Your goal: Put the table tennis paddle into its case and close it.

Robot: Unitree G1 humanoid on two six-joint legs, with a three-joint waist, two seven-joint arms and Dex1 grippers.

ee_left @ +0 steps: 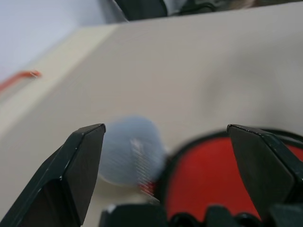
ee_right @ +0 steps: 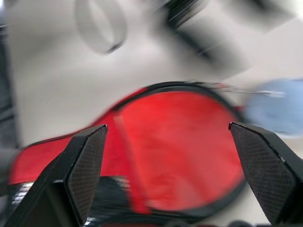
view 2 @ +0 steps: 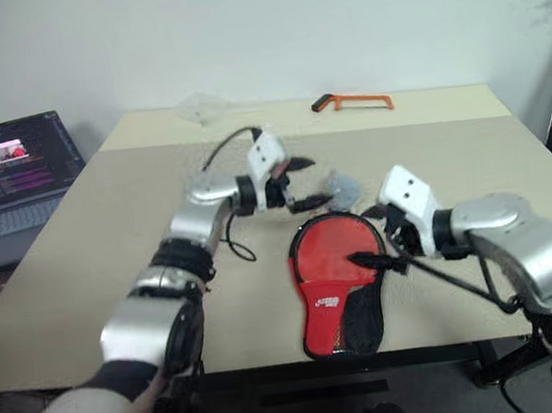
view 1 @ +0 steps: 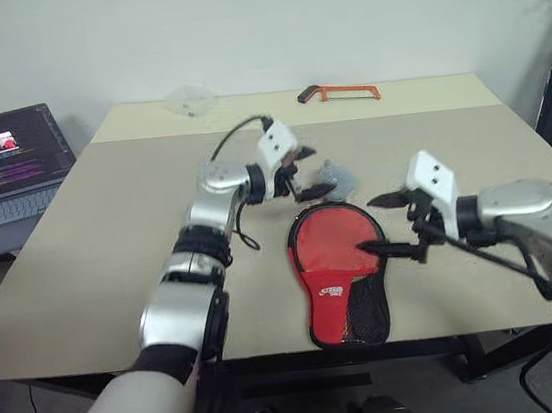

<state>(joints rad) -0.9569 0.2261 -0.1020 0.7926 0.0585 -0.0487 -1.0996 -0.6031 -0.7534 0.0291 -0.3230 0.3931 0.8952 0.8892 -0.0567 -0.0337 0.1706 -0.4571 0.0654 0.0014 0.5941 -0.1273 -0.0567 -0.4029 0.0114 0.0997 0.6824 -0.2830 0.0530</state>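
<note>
Left eye view has the case (view 1: 340, 276) lying red side up near the front edge of the desk (view 1: 110, 247), round end far, mesh end near, its grey tag (view 1: 338, 179) just beyond. Both claws gape wide with nothing held: the left claw (view 1: 304, 173) hovers by the tag, the right claw (view 1: 384, 223) hangs over the case's right edge. The paddle itself I can't pick out; it's likely tucked inside. The smart play looks like one claw pinning the case flat while the other draws the tag round. Count: one case, one tag, one orange hacksaw (view 1: 338, 91) far back, one laptop (view 1: 4, 164) left.
</note>
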